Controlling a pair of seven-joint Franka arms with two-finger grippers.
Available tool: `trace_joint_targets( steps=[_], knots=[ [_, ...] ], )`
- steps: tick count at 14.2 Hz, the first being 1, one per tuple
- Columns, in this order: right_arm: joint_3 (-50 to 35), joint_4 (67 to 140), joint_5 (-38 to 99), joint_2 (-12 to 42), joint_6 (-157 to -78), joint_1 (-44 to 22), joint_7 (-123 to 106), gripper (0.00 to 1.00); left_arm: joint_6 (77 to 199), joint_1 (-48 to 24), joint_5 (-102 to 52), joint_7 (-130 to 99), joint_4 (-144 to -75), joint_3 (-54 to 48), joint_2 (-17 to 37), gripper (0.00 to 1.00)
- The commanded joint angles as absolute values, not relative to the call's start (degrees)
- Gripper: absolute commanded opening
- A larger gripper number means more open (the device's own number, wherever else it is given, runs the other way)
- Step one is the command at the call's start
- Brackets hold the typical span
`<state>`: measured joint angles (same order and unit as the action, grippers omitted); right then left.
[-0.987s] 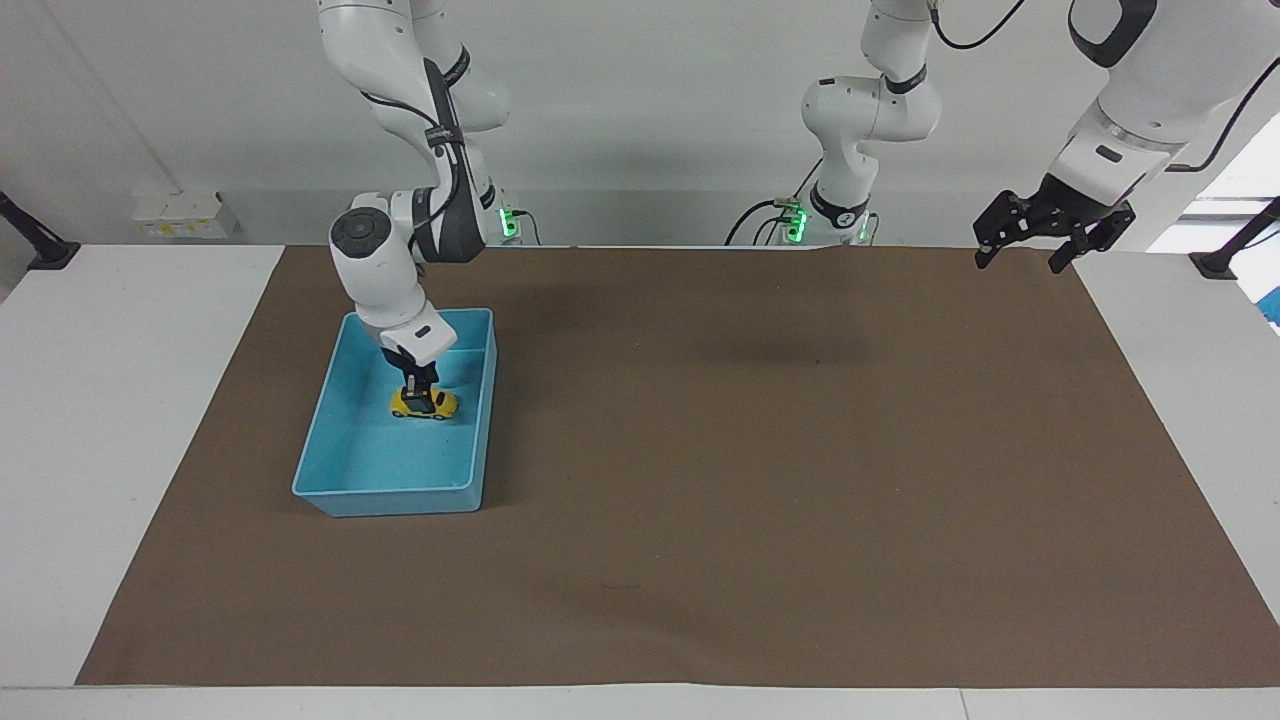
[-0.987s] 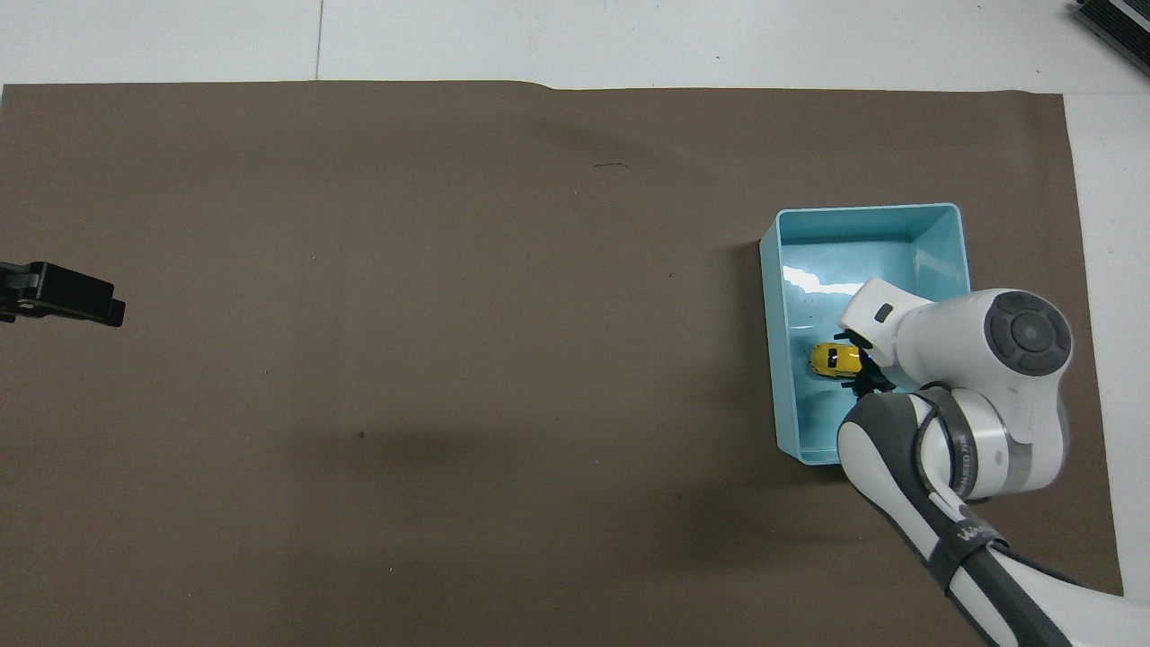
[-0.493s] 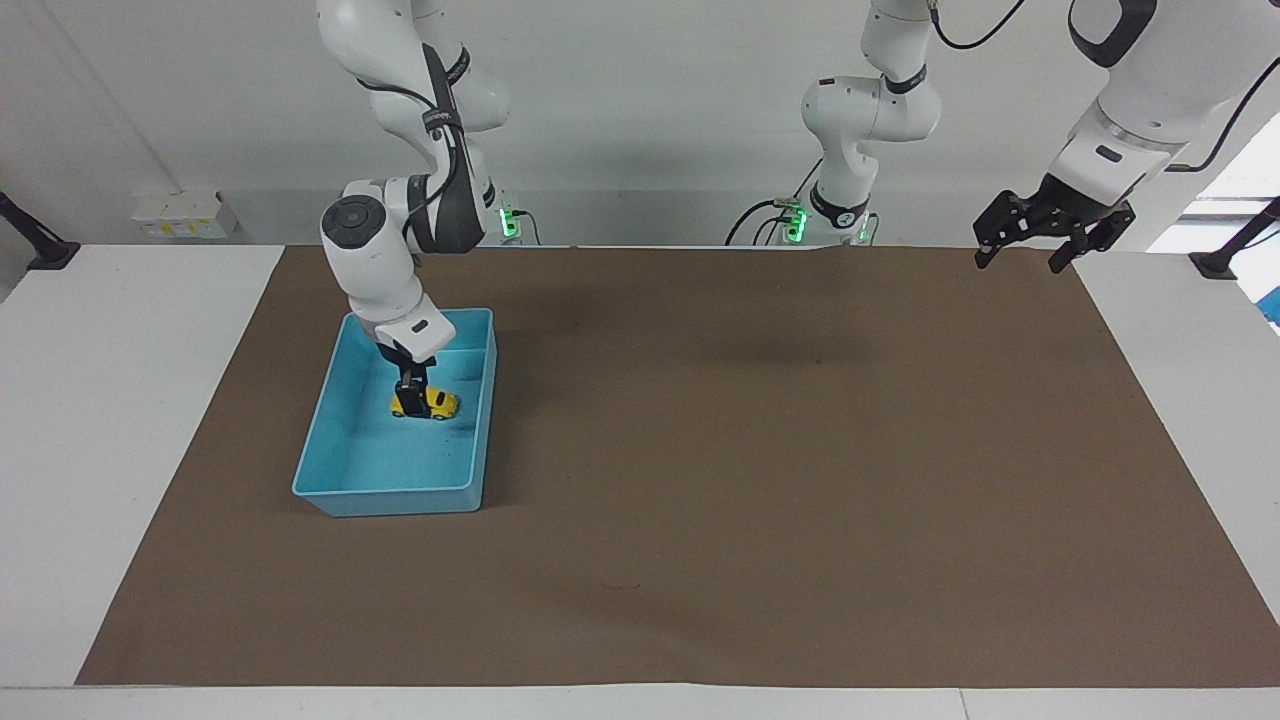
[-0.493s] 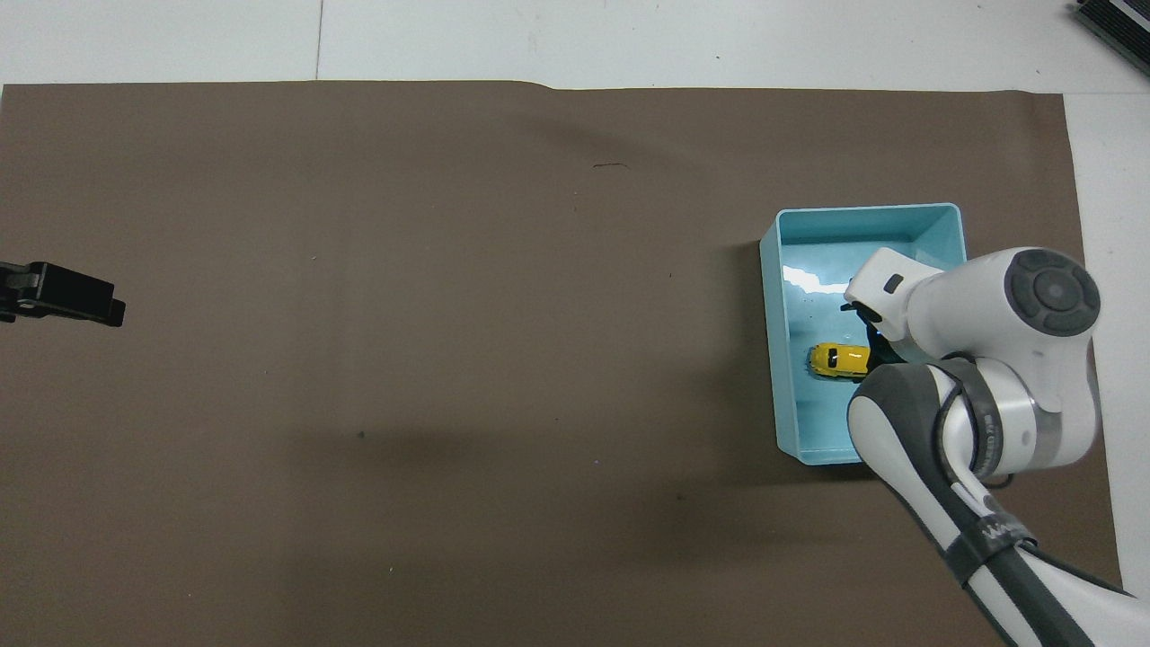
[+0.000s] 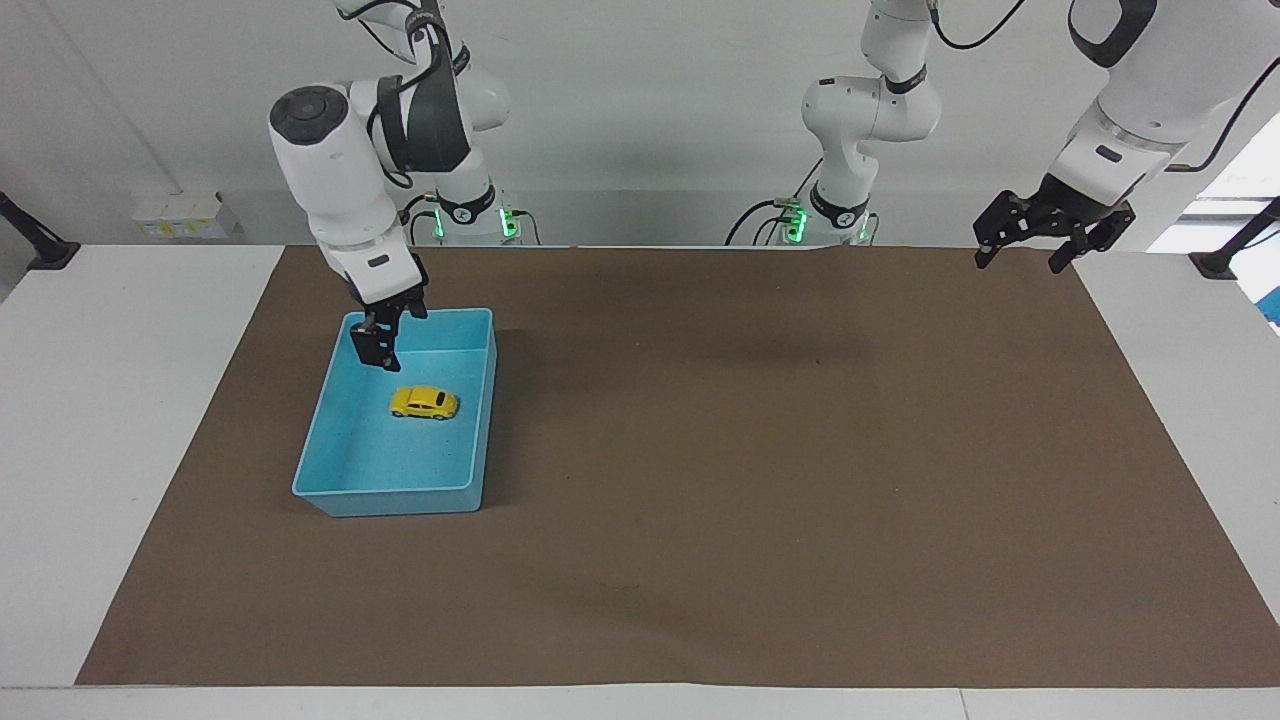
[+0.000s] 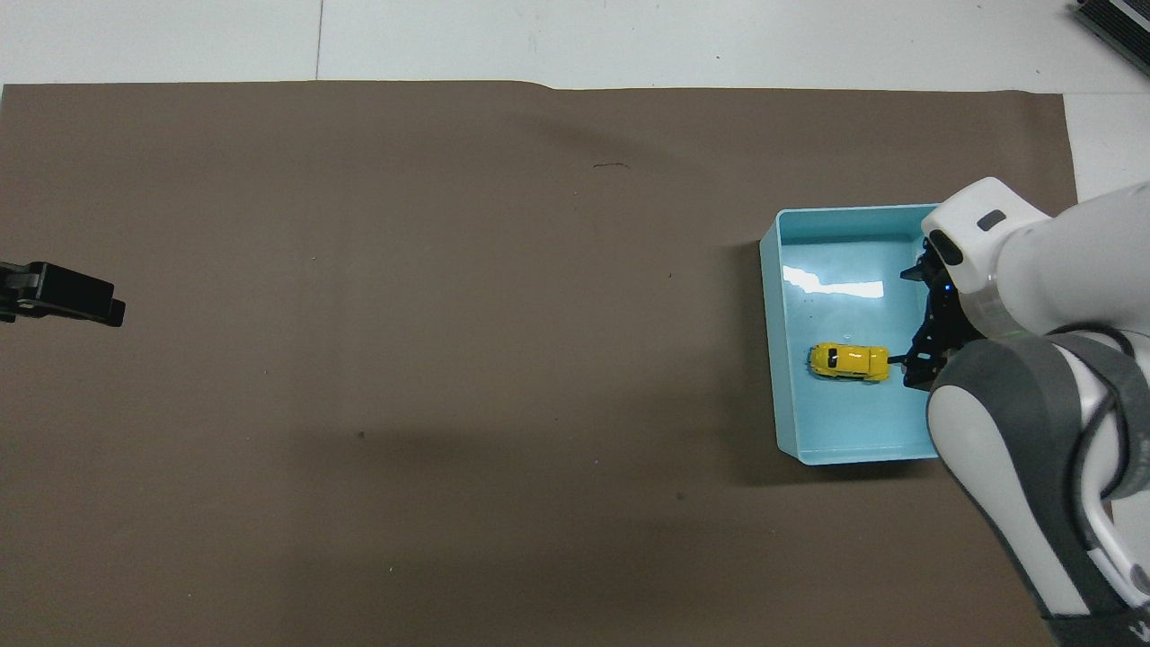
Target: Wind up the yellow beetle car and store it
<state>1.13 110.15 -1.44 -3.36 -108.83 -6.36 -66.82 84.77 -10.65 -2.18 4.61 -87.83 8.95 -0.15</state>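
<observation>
Yellow beetle car (image 5: 425, 402) sits on its wheels on the floor of the blue bin (image 5: 340, 492), roughly mid-bin, with nothing touching it. From my seat the facing view gives me the height picture: the right gripper (image 5: 379, 347) hangs in the air over the part of the bin nearer the robots, clearly above the car and apart from it, empty. Its fingers look parted there, though I see them nearly edge-on. The overhead view shows what the facing one cannot: the car (image 6: 848, 361) lies lengthwise across the bin (image 6: 769, 359), and the right gripper (image 6: 925, 359) appears just beside the car's end, an overlap I read as height, not contact. That view also hides much of the gripper under the white wrist.

The left gripper (image 5: 1030, 243) waits over the edge of the brown mat (image 5: 700, 500) at the left arm's end of the table, jaws spread wide, holding nothing. Overhead, only its dark tip (image 6: 63, 296) enters the picture.
</observation>
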Motion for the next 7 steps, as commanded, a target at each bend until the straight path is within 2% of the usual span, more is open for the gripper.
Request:
trace_joint_targets(
  steps=[1, 3, 7],
  knots=[
    [1.32, 106.11, 1.57, -5.80, -102.07, -5.45, -56.90, 1.00, 84.46, -9.84, -1.05, 4.13, -89.21, 8.17, -1.58, 1.00],
    [1.23, 103.28, 2.72, -6.24, -98.01, -5.45, -46.81, 1.00, 84.46, -9.84, -1.05, 4.13, -89.21, 8.17, -1.58, 1.00],
    [1.49, 101.52, 3.07, -6.77, -96.86, -5.45, -26.33, 1.00, 84.46, -9.84, -1.05, 4.13, -89.21, 8.17, -1.58, 1.00]
  ],
)
